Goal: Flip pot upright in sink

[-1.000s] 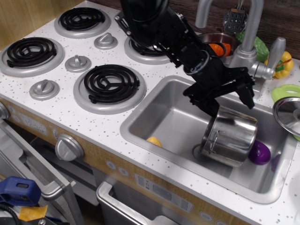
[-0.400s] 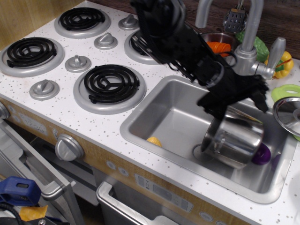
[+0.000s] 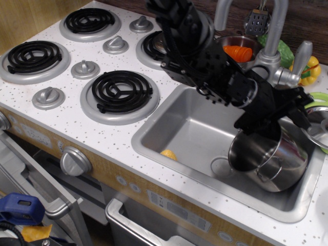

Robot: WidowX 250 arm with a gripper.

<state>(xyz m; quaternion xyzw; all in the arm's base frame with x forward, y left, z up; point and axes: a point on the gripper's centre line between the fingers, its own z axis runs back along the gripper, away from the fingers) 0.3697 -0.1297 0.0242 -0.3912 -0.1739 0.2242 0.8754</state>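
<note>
Observation.image shows us the end effector [image 3: 279, 115] pinching the rim of the pot [image 3: 271, 159], which is tilted in the sink [image 3: 189, 128] near the bench's right edge.

We see toy play kitchen, not real one. White speckled counter [image 3: 72, 110] carries four black coil burners [image 3: 119, 92] with moulded grey knobs [image 3: 84, 68]. Grey sink [image 3: 177, 130] sits under chunky plastic faucet [image 3: 271, 31]. Plastic play food [image 3: 310, 69] along back edge. Oven dial [image 3: 75, 161] and door handle [image 3: 128, 223] on wood-look front.
</note>
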